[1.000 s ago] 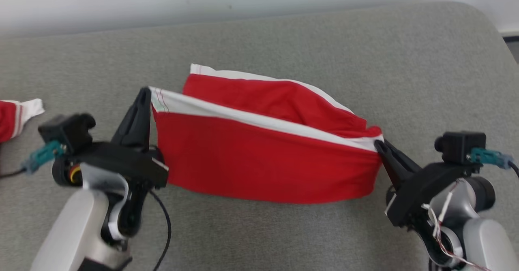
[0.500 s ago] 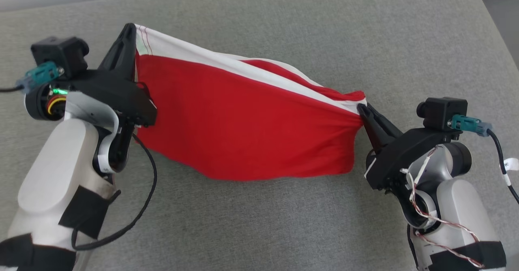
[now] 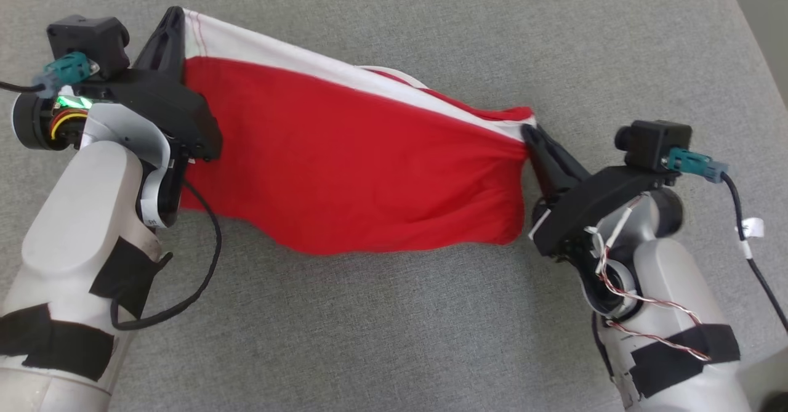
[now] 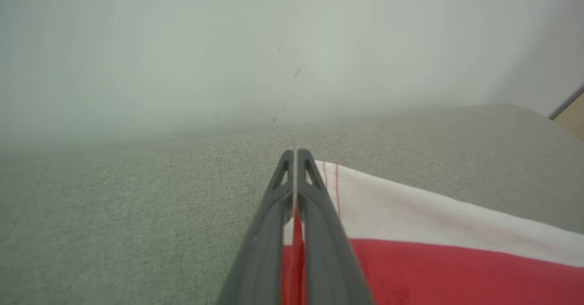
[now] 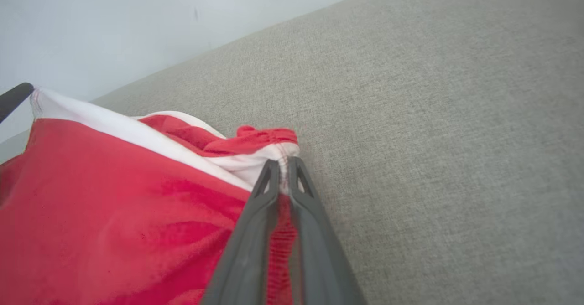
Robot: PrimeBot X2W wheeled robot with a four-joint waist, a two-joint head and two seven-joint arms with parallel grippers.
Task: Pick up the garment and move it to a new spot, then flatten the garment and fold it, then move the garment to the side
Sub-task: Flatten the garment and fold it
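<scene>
**A:** Jaws, both arms: closed to a thin slit with cloth between them. My left gripper (image 3: 170, 21) clamps the garment (image 3: 351, 165) at the corner of its white band. My right gripper (image 3: 529, 132) clamps the opposite end, where the band bunches into gathered red folds.

**B:** Do the wrist views bear that out?

**A:** They do. In the left wrist view I see a strip of red and white fabric running up between the two dark fingers, which meet at their tips. In the right wrist view a puckered red hem lies in the same narrow gap, with white cloth at the tips.

**B:** Where does the garment lie?

**A:** It is stretched between the two grippers over the grey upholstered surface (image 3: 394, 338), in the upper half of the head view. The white band forms the upper edge and slopes from the left gripper, higher in that view, down to the right gripper. Below the band hangs the red panel. Its lower edge sags in a curve, and I cannot tell whether it touches the surface. A second layer, red with a white edge, shows behind the band towards the right end.

**B:** Anything else in the field?

**A:** A black cable (image 3: 219, 246) loops beside my left forearm. A pale wall (image 4: 228, 45) rises behind the surface in both wrist views.
</scene>
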